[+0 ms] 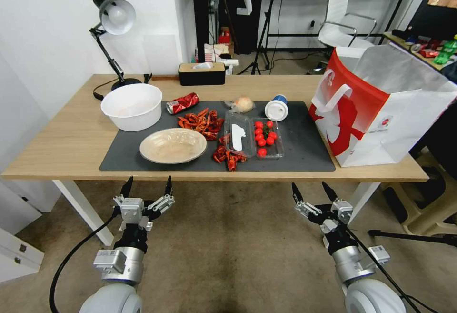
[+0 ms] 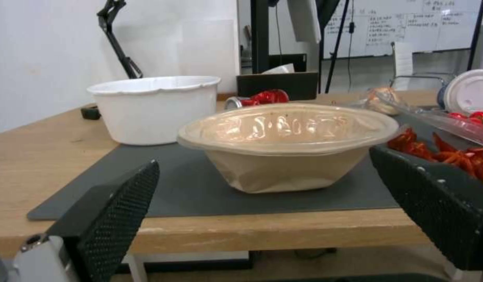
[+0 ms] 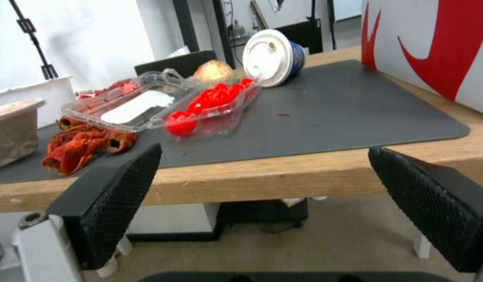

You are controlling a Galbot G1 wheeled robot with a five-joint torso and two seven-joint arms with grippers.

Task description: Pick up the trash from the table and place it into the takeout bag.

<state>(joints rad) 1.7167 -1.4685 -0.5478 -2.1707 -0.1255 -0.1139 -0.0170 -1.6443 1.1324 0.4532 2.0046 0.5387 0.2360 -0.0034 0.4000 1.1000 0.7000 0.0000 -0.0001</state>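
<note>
nothing bagged yet: bowl (image 1: 173, 145), can (image 1: 183, 103) and cup (image 1: 276, 108) lie beyond both gaping, empty grippers (image 1: 146, 190), bag (image 1: 376, 108) past the right one (image 1: 314, 192).

The takeout bag (image 3: 435, 51) was cut off at two o'clock; the beige bowl (image 2: 155, 107) hid part of the soda can (image 2: 257, 98).

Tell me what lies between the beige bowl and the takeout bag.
In the head view, red crayfish shells and a clear tray of tomatoes lie between the beige bowl and the takeout bag.
</note>
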